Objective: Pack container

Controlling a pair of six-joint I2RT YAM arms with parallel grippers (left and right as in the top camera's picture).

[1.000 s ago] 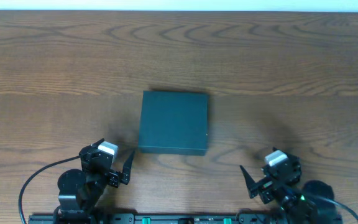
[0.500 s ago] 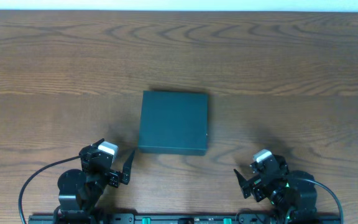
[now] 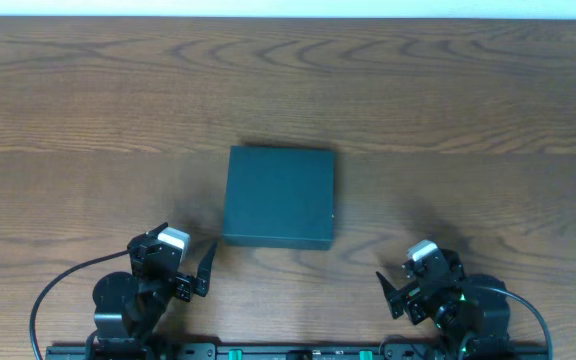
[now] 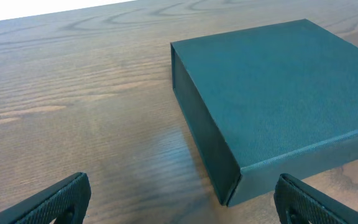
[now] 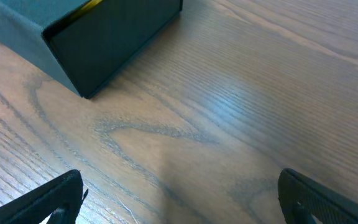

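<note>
The container (image 3: 279, 197) lies flat on the table (image 3: 488, 120) with its lid down, ahead of both my grippers and roughly midway between them; my left gripper (image 3: 196, 275) sits just off the container's near-left corner without touching it; my right gripper (image 3: 393, 293) is off the near-right corner, farther out, with a stretch of wood between. Both pairs of fingers stand wide apart and hold nothing; in the left wrist view the container's near-left corner lies between the fingers of the left gripper (image 4: 180, 198), its side wall and textured top (image 4: 278, 99) running away to the right; in the right wrist view the right gripper (image 5: 180, 186) frames only wood grain, and the container's dark end wall (image 5: 104, 37) is up and to the left. A yellow sliver (image 5: 89, 5) shows at the container's top edge there; I cannot tell what it is. Both my arms are folded low behind the container's near side, fingers pointing forward along the table. Wood shows on every side of the container, widest beyond its far edge and out to its left and right.
</note>
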